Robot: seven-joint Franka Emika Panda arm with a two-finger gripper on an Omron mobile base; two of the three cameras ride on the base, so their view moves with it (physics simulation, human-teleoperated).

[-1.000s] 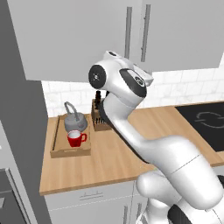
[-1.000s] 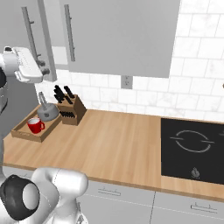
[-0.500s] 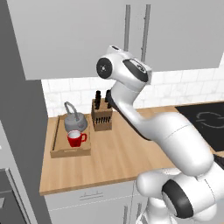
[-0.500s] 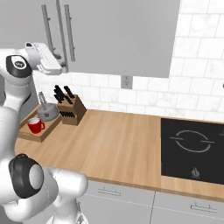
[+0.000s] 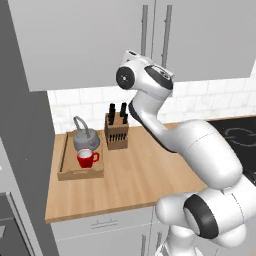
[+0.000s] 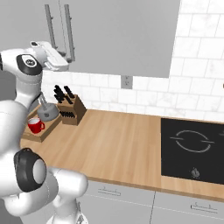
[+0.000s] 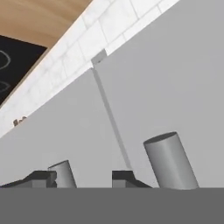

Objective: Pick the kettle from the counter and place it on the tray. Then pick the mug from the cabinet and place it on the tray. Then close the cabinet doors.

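The two tall flat pale grey cabinet doors (image 5: 150,40), each with a long vertical silver bar handle, look flush with the front of the large pale grey wall cabinet (image 6: 118,35), only a thin seam between them, so the closing step seems all but done. Below, at about 8 o'clock from the doors in the left base view, the shallow light wooden tray (image 5: 80,172) sits on the long light-brown wooden counter (image 5: 135,175), carrying the small squat grey metal kettle (image 5: 86,140) and, just in front of it, the small bright red mug (image 5: 88,159); both placing steps look finished. A brown wooden knife block (image 5: 116,134) with dark handles stands just beside the tray at 3 o'clock, and a black hob (image 6: 192,151) lies well apart along the counter. The white arm's gripper (image 7: 83,178) is raised right up at the doors near the bar handles; its dark fingertips (image 7: 124,177) stand apart with nothing between them, released. To finish well, I would press flat on each panel near its handle edge, confirm the seam is even, then back straight away without catching a bar handle.
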